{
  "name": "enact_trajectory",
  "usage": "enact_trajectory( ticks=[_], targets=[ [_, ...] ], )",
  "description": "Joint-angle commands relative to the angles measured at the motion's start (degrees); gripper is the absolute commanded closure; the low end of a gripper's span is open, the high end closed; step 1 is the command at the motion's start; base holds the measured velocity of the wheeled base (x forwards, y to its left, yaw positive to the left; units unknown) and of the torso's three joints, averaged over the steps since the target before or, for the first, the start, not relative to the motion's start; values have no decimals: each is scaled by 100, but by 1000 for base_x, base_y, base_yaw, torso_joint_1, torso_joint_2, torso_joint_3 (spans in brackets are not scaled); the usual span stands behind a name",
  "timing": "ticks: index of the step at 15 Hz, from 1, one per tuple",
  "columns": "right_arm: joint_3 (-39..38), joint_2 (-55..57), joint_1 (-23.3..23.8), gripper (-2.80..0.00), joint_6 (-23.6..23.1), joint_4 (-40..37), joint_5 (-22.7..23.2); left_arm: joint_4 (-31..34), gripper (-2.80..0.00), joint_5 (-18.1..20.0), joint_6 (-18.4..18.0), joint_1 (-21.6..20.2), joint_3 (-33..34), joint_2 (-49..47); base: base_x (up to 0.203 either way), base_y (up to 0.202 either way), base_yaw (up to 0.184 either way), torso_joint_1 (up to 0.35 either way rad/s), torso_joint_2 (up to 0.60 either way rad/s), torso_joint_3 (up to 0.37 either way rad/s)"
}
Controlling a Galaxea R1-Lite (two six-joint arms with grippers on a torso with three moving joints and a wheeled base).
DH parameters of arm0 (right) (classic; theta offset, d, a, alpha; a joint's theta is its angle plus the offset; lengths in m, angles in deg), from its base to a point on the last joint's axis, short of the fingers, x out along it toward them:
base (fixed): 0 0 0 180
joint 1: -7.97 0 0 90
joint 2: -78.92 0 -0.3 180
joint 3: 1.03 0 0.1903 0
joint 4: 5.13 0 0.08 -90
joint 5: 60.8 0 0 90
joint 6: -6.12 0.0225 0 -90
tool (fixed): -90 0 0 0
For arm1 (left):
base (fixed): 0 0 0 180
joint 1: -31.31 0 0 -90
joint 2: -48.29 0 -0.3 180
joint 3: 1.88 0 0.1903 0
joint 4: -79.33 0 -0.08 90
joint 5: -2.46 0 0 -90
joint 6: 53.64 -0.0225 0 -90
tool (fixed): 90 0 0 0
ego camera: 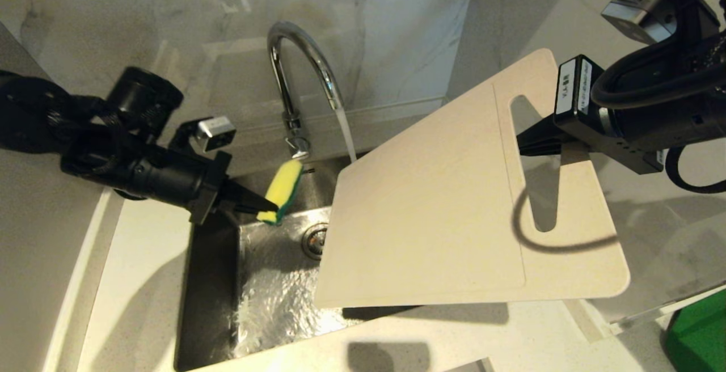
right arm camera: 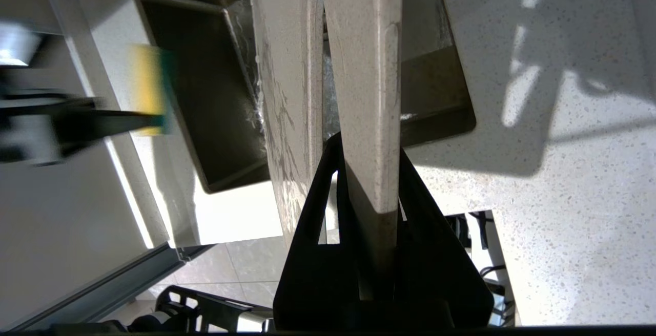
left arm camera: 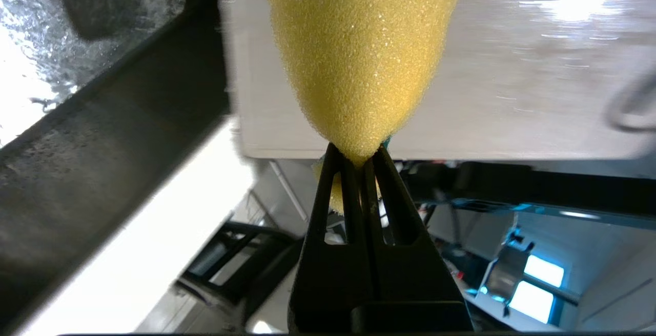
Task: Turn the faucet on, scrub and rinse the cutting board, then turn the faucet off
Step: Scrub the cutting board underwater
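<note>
Faucet [ego camera: 300, 71] on. Right gripper [ego camera: 524, 139] jaws clamp board [ego camera: 448, 207] by slot; left gripper [ego camera: 266, 207] jaws pinch sponge [ego camera: 283, 187]. Bring sponge flat onto board, scrub w/ firm strokes under stream.

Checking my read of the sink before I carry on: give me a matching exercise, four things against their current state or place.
Things:
1. faucet
2. cutting board
3. sponge
4. sink

States:
A. pinched in the left gripper, above the basin
B. water pooled and rippling on its floor
C. running, stream falling behind the board's edge
D. held tilted over the basin by the right gripper at its slot end

Pairs: 1-C, 2-D, 3-A, 4-B
</note>
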Motion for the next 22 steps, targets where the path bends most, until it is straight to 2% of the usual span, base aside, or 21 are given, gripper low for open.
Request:
enact_trajectory(
  ticks=[1, 3, 6, 11, 13, 16, 22],
  targets=[
    [26, 67, -3, 0, -11, -18, 1, 284, 0, 24, 155, -11, -452, 642, 0, 0, 0, 0, 0, 0],
    [29, 165, -3, 0, 15, -18, -12, 308, 0, 19, 171, -11, -651, 671, 0, 0, 0, 0, 0, 0],
    [6, 513, 4, 0, 86, 50, -131, 229, 0, -51, 145, -11, -613, 561, 0, 0, 0, 0, 0, 0],
    [100, 1512, 19, 0, 209, 1297, -611, -115, 0, -18, 145, -11, -691, 723, 0, 0, 0, 0, 0, 0],
    [361, 1843, 16, 0, 354, 1511, -608, -101, 0, 11, 159, -11, -567, 821, 0, 0, 0, 0, 0, 0],
    [671, 2151, 12, 0, 907, 1978, -588, -115, 0, 10, 154, -11, -150, 1064, 0, 0, 0, 0, 0, 0],
    [676, 2175, 15, 0, 966, 2056, -588, -115, 0, 10, 154, -11, 20, 1237, 0, 0, 0, 0, 0, 0]
  ],
)
